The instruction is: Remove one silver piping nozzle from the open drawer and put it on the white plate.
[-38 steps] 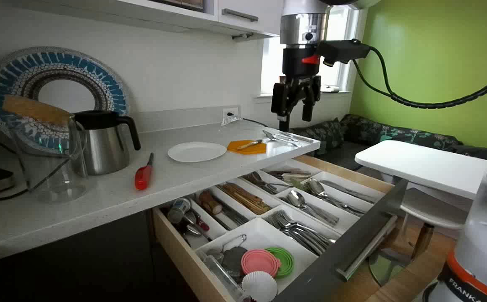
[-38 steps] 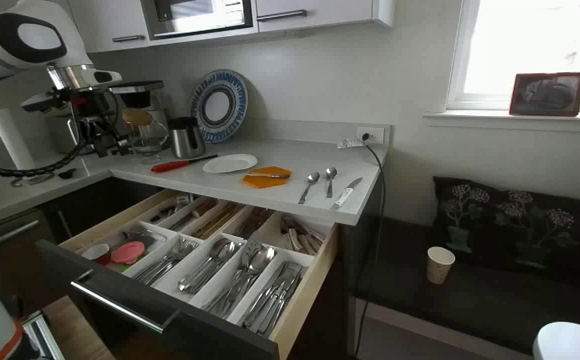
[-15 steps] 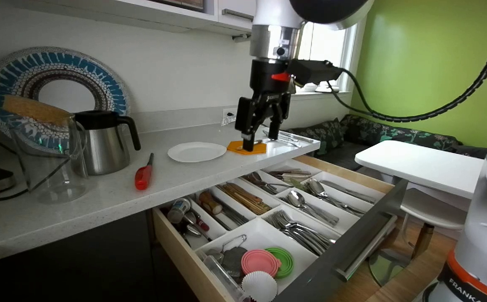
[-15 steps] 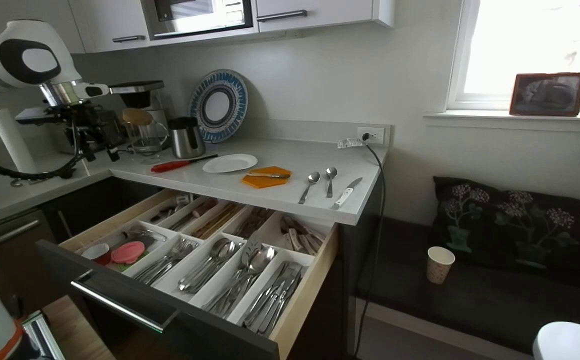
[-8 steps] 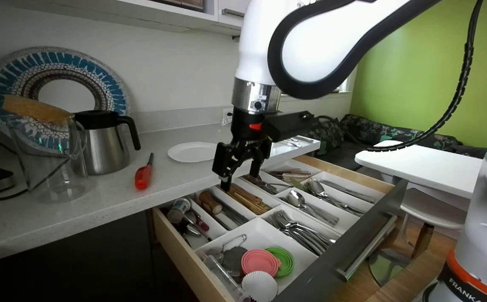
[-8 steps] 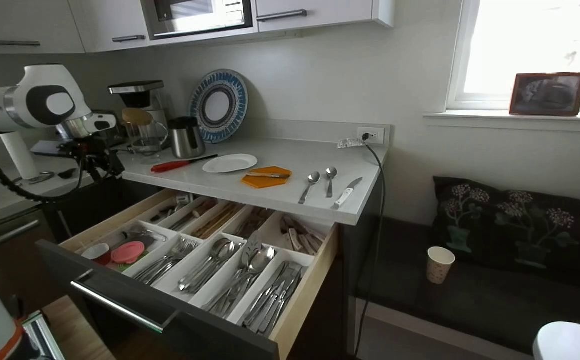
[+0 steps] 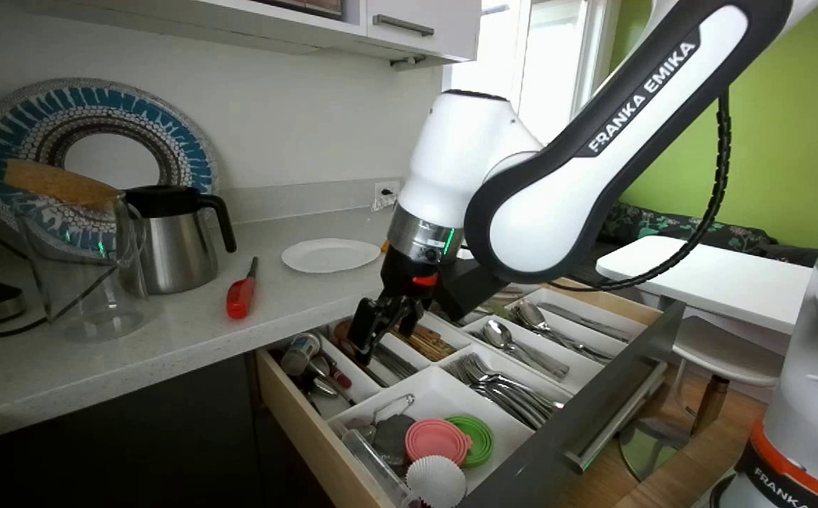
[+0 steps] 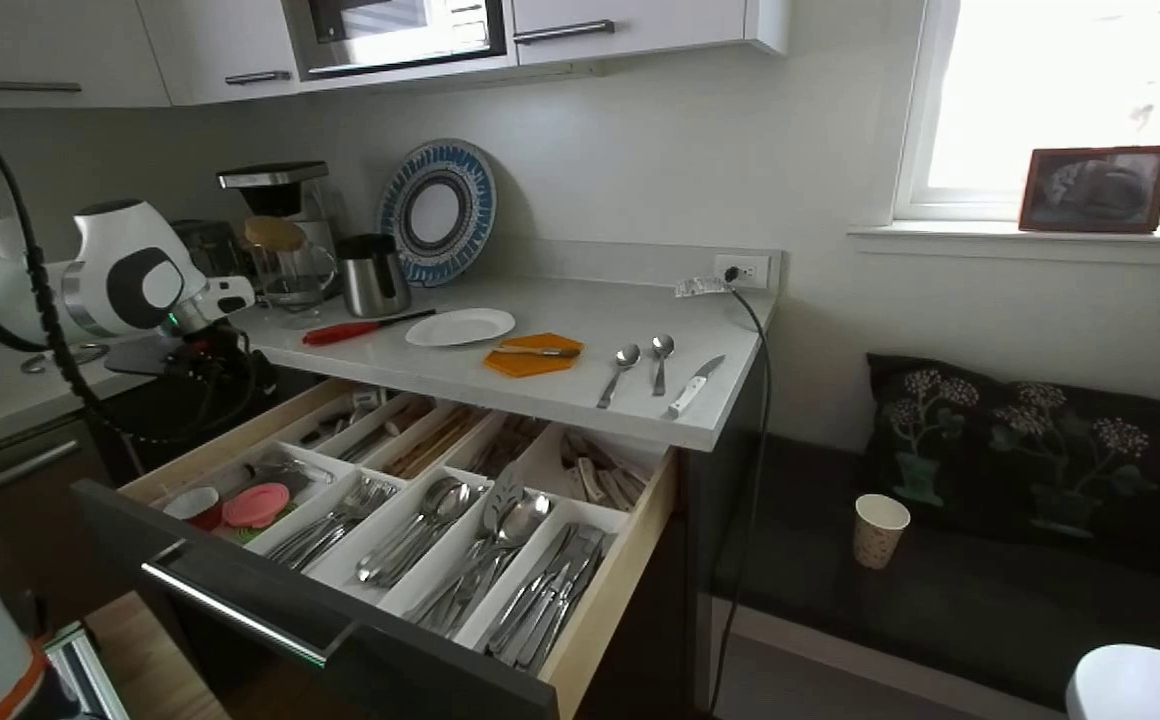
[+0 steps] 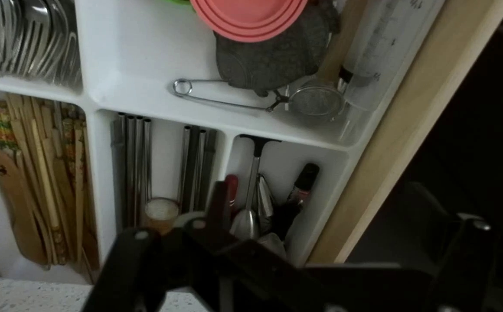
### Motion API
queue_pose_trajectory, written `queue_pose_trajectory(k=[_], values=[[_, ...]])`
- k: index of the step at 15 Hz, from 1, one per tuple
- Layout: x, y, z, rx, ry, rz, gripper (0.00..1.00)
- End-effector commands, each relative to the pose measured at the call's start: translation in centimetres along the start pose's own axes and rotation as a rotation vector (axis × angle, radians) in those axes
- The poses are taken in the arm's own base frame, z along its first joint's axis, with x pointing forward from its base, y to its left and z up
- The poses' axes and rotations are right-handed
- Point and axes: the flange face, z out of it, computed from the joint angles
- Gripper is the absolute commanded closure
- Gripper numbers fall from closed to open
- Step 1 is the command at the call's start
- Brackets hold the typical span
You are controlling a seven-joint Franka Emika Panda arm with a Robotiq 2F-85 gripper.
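The silver piping nozzle (image 9: 264, 197) is a small metal cone in a narrow back compartment, lying between a metal scoop (image 9: 246, 223) and a black-capped tube (image 9: 305, 177). It also shows in an exterior view (image 7: 324, 386). The drawer (image 7: 310, 432) stands open, with pale wood sides, a dark front and a white divided tray. The white plate (image 7: 331, 255) lies bare on the counter, also in an exterior view (image 8: 460, 327). My gripper (image 7: 385, 342) is open and empty above the drawer's back compartments, also in the wrist view (image 9: 321, 188). It is apart from the nozzle.
The counter edge (image 7: 190, 370) overhangs the drawer's back, close to the gripper. A red lighter (image 7: 241, 300), steel kettle (image 7: 182, 250) and glass pitcher (image 7: 92, 282) stand on the counter. An orange mat (image 8: 535, 355) lies beside the plate. Forks (image 7: 501, 388) and pink lid (image 7: 437, 442) fill nearby compartments.
My gripper has come down from higher up to just over the drawer, moving toward the nozzle's compartment and tilting. It stays open. Drawer contents and plate have not moved.
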Motion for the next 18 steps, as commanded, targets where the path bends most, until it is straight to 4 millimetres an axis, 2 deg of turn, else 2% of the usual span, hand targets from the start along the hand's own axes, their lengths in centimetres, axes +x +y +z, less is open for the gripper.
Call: queue_pose_trajectory(k=[1,3,9,18], values=[[0.0,0.3,0.7,0.001,0.006,-0.009,0.0],[0.1,0.8,1.6,0.005,0.002,-0.009,0.0],[0.2,0.5,1.6,0.009,0.004,-0.015,0.0],[3.5,1.8,6.6,0.031,0.017,-0.128,0.0]])
